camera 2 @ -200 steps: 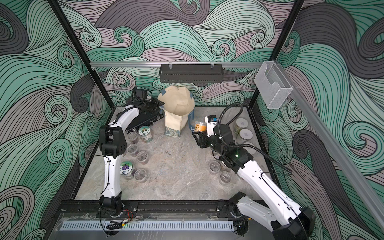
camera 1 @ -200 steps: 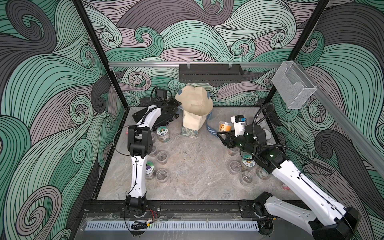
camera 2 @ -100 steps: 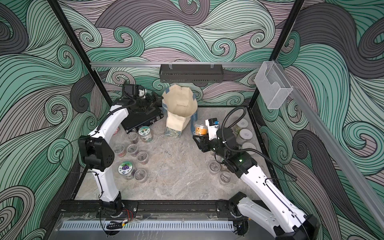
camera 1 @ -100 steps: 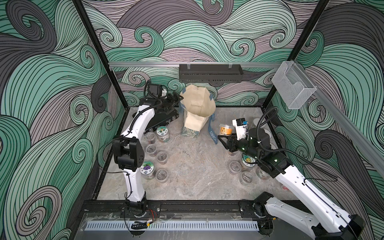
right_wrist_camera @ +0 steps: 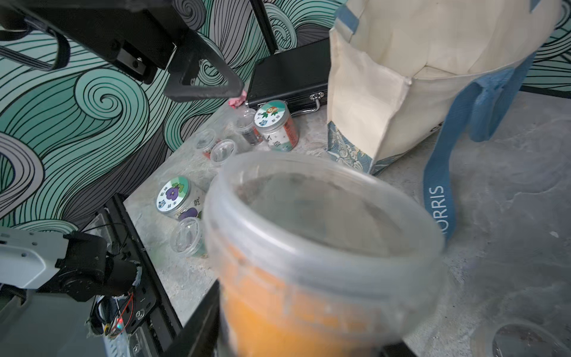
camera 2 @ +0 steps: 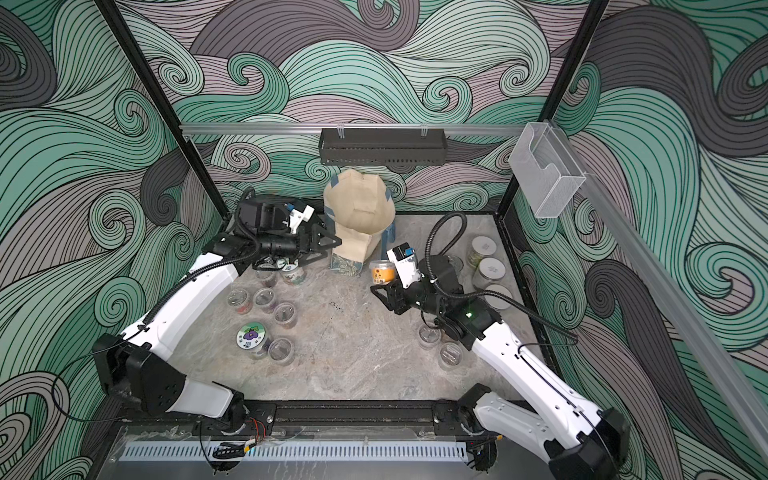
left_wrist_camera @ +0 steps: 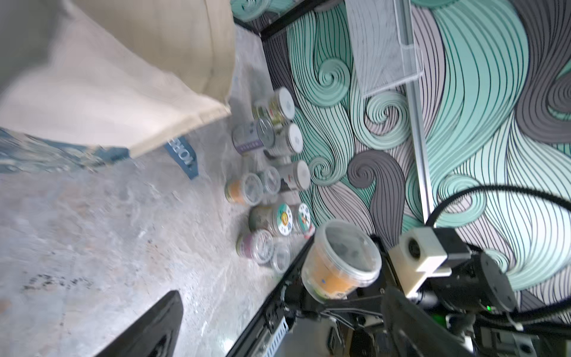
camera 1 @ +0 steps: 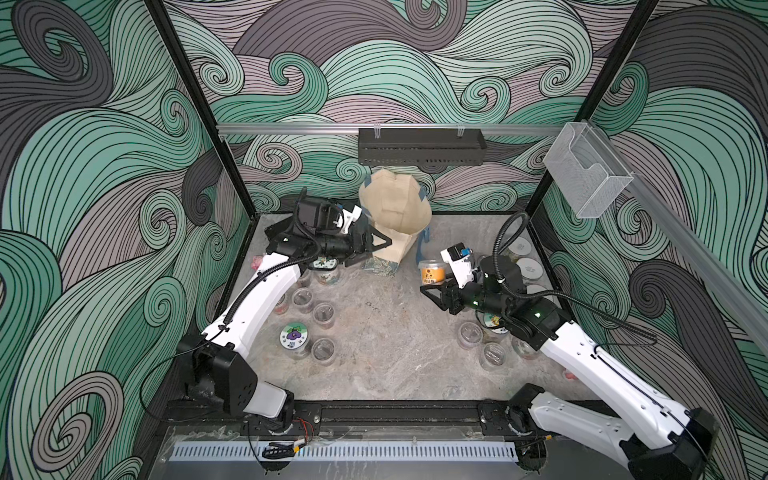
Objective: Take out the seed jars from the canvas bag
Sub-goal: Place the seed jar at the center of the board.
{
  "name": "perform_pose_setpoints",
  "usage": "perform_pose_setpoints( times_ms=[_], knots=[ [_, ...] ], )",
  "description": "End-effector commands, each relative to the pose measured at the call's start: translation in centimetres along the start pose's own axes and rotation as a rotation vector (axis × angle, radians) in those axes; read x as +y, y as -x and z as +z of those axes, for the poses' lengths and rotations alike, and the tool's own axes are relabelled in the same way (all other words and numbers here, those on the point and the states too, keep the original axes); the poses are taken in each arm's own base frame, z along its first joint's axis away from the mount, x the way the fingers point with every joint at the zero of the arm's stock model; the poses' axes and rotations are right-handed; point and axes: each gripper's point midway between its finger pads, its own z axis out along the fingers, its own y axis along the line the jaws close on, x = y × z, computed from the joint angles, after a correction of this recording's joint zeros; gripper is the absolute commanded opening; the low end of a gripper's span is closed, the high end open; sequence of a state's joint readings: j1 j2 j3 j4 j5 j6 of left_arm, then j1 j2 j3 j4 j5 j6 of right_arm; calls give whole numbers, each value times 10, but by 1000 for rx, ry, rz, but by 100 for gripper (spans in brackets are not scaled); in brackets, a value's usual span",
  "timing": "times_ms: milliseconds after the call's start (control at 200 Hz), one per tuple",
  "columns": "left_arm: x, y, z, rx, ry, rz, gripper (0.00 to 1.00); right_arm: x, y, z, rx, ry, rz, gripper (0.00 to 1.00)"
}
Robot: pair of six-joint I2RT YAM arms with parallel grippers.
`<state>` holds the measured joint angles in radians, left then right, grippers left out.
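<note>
Left group of seed jars (camera 1: 324,313) stands on the worktop (camera 1: 386,357) beside our left arm, with the purple-sticker jar (camera 1: 295,336) nearest the front.

Left gripper (camera 1: 374,239): jaws spread wide and empty, held in the air clear of the canvas bag (camera 1: 395,212). The bag stands upright at back centre with its mouth wide open, but we can't see whether any jars remain inside.

Right gripper (camera 1: 434,289): jaws clamped on the orange-labelled jar (camera 1: 432,272), held clear of the worktop between the bag and the white-lidded jars (camera 1: 524,259) by the right wall.

Risks as we see them:
- The bag looks soft and light. A sideways push from the open left jaws could tip it onto the jars at its base.
- The strap (right_wrist_camera: 441,201) trails on the worktop near the right arm and could snag.
- The held tub looks smooth and tapered, so it may slip if swung fast.
- The right set-down area is crowded with clear jars (camera 1: 492,353). A low descent could knock them.

Writing: the strap reads "…ORRIS" in white, start hidden. The purple jar's label shows a character that looks like 乾. The orange label has dark print, too small for us to read. The black case (right_wrist_camera: 290,77) shows no lettering.
</note>
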<state>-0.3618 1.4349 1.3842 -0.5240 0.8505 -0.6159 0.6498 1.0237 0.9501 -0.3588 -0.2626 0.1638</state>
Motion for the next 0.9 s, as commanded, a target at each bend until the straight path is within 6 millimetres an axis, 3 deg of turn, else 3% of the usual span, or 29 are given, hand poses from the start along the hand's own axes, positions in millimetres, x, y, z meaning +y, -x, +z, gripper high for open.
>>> perform_pose_setpoints(
  times_ms=[0, 75, 270, 285, 360, 896],
  knots=[
    [-46, -25, 0, 77, -137, 140, 99, 27, 14, -1, -18, 90, -84, 50],
    [-56, -41, 7, 141, -168, 159, 99, 36, 4, 3, 30, 113, -112, 51],
    [-54, -57, 15, 203, -186, 159, 99, 49, -4, 7, 61, 144, -144, 51],
    [-47, -58, 23, 221, -179, 140, 99, 49, -4, 7, 61, 145, -146, 51],
    [-47, -64, 29, 251, -188, 137, 99, 52, -5, 8, 66, 152, -151, 51],
    [-41, -93, 55, 391, -216, 107, 90, 54, -9, 12, 82, 159, -154, 51]
  ],
)
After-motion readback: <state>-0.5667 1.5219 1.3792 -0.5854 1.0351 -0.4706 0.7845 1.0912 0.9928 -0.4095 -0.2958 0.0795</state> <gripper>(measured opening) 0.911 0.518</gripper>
